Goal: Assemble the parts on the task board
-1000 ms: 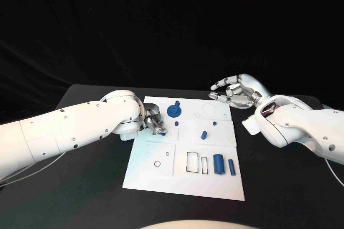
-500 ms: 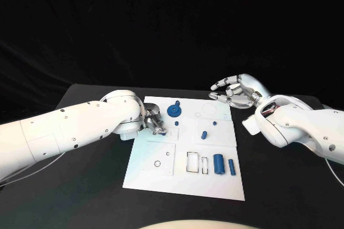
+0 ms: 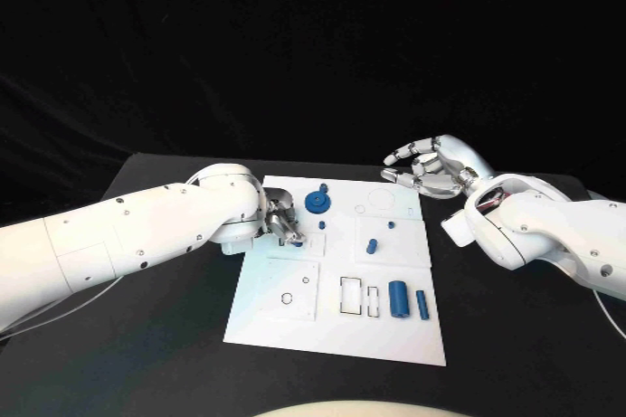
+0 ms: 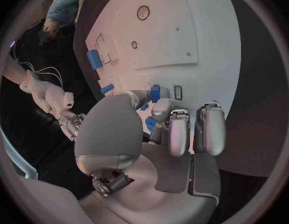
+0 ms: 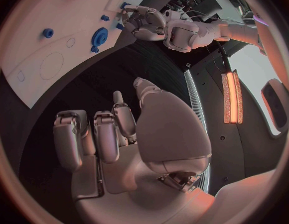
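Nothing much has moved since earlier, black desk (image 3: 156,345), white task board (image 3: 336,331) mid-desk, left hand (image 3: 282,222) still at its left edge, fingers clamped on a small blue part (image 4: 155,92), right hand (image 3: 431,166) hovering, fingers curled, empty

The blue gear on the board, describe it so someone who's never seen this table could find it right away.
Start at the white task board in the middle of the black table and go to its far edge. The blue gear lies there, just beyond the left hand. It is the only round, flat, toothed piece; the other blue parts are plain cylinders or small pegs.
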`<state>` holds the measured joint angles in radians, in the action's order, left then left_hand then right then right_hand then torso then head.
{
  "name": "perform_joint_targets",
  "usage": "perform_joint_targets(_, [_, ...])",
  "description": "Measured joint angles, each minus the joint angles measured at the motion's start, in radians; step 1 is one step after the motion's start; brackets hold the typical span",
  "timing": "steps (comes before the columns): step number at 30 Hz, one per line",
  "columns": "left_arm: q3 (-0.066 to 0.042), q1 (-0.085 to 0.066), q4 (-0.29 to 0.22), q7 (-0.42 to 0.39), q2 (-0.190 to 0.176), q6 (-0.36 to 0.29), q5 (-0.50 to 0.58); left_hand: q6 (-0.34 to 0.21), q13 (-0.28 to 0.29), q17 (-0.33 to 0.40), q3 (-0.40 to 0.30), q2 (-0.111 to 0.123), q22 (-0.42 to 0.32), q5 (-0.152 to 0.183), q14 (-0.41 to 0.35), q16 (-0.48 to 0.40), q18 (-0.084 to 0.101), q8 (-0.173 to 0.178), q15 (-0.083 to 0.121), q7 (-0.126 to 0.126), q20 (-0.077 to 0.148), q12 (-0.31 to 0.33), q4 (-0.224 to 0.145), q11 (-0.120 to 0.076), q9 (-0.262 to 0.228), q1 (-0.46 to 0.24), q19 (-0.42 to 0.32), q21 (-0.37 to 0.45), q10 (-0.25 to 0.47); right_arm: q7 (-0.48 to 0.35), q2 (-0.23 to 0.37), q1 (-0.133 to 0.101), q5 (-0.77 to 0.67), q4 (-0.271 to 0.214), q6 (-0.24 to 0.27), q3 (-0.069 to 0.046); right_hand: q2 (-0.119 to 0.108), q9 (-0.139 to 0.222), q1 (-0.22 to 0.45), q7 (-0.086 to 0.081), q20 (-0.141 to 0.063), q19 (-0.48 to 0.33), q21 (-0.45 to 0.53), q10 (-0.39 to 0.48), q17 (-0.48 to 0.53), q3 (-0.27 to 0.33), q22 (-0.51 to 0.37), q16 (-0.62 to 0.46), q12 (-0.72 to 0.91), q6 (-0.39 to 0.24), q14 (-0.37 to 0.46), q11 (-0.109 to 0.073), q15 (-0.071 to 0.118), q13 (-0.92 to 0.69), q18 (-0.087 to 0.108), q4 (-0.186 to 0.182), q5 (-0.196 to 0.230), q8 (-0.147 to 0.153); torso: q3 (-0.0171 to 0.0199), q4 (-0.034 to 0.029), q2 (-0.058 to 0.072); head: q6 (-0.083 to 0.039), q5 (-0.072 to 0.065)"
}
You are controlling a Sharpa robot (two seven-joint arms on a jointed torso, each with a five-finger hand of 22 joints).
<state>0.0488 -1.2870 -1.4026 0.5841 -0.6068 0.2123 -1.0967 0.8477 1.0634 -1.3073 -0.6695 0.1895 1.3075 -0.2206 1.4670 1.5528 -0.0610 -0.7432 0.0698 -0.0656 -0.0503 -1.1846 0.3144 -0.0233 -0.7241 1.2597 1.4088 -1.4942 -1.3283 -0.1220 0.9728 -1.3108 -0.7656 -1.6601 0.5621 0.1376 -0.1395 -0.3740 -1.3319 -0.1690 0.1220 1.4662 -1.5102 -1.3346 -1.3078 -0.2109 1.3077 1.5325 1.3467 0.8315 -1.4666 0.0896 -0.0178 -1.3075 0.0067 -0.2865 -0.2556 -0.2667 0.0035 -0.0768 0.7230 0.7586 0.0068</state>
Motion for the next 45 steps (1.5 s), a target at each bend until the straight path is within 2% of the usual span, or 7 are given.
perform_joint_targets(4, [0.001, -0.001, 0.008, 0.002, 0.008, 0.008, -0.002, 0.0, 0.007, 0.0, 0.0, -0.002, 0.0, 0.0, 0.001, 0.0, 0.0, -0.008, 0.002, 0.0, 0.002, -0.003, 0.0, -0.002, -0.059, -0.008, 0.005, -0.003, -0.002, 0.0, 0.001, 0.0, 0.0, -0.001, 0.0, 0.0, 0.0, 0.0, 0.0, 0.0, 0.0, 0.0, 0.0, 0.0, 0.0, 0.0, 0.0, 0.0, 0.0, 0.0, 0.0, 0.0, 0.0, 0.0, 0.0, 0.0, 0.0, 0.0, -0.0001, 0.0013, 0.0, 0.0, 0.0])
perform_joint_targets(14, [0.003, -0.004, 0.018, 0.003, 0.017, 0.017, -0.006, 0.004, 0.017, 0.0, -0.015, -0.005, 0.0, 0.0, 0.0, 0.004, 0.0, -0.018, 0.007, -0.001, 0.002, -0.016, -0.015, -0.008, -0.097, -0.05, 0.012, -0.007, -0.015, 0.0, 0.002, 0.0, -0.001, -0.003, 0.0, 0.0, 0.0, 0.0, 0.0, 0.0, 0.0, 0.0, 0.0, 0.0, 0.0, 0.0, 0.0, 0.0, 0.0, 0.0, 0.0, 0.0, 0.0, 0.0, 0.0, 0.0, 0.0, 0.0, -0.0002, 0.0003, 0.001, 0.001, -0.005])
perform_joint_targets(31, [0.004, -0.003, 0.018, 0.002, 0.018, 0.018, -0.018, 0.013, 0.037, 0.0, -0.003, 0.005, 0.0, 0.0, -0.002, 0.012, 0.0, -0.029, 0.012, 0.009, 0.005, -0.035, -0.028, -0.016, -0.101, -0.073, 0.023, -0.011, -0.03, 0.0, 0.003, 0.0, -0.002, -0.003, 0.0, 0.0, 0.0, 0.0, 0.0, 0.0, 0.0, 0.0, 0.0, 0.0, 0.0, 0.0, 0.0, 0.0, 0.0, 0.0, 0.0, 0.0, 0.0, 0.0, 0.0, 0.0, 0.0, 0.0, -0.0012, -0.0011, 0.0, 0.003, -0.004])
perform_joint_targets(33, [0.004, -0.003, 0.018, 0.001, 0.018, 0.018, -0.022, 0.013, 0.037, 0.0, 0.0, 0.005, 0.0, 0.0, 0.0, 0.012, 0.016, -0.029, 0.015, 0.009, 0.005, -0.035, -0.031, -0.016, -0.102, -0.073, 0.023, -0.011, -0.03, 0.0, 0.003, 0.0, -0.002, -0.003, 0.0, 0.0, 0.0, 0.0, 0.0, 0.0, 0.0, 0.0, 0.0, 0.0, 0.0, 0.0, 0.0, 0.0, 0.0, 0.0, 0.0, 0.0, 0.0, 0.0, 0.0, 0.0, 0.0, 0.0, -0.0014, -0.0011, 0.0, 0.003, -0.004])
perform_joint_targets(45, [0.005, -0.001, 0.009, -0.003, 0.015, 0.016, -0.056, 0.023, 0.045, 0.0, 0.004, 0.018, 0.0, -0.006, -0.002, 0.012, 0.016, -0.029, 0.02, 0.016, 0.005, -0.039, -0.035, -0.025, -0.102, -0.064, 0.03, -0.011, -0.039, 0.0, 0.003, 0.0, -0.002, -0.003, -0.001, 0.0, 0.0, 0.0, 0.0, 0.0, 0.0, 0.0, 0.0, 0.0, 0.0, 0.0, 0.0, 0.0, 0.0, 0.0, 0.0, 0.0, 0.0, 0.0, 0.0, 0.0, 0.0, 0.0, -0.0013, -0.0015, 0.001, 0.003, -0.003])
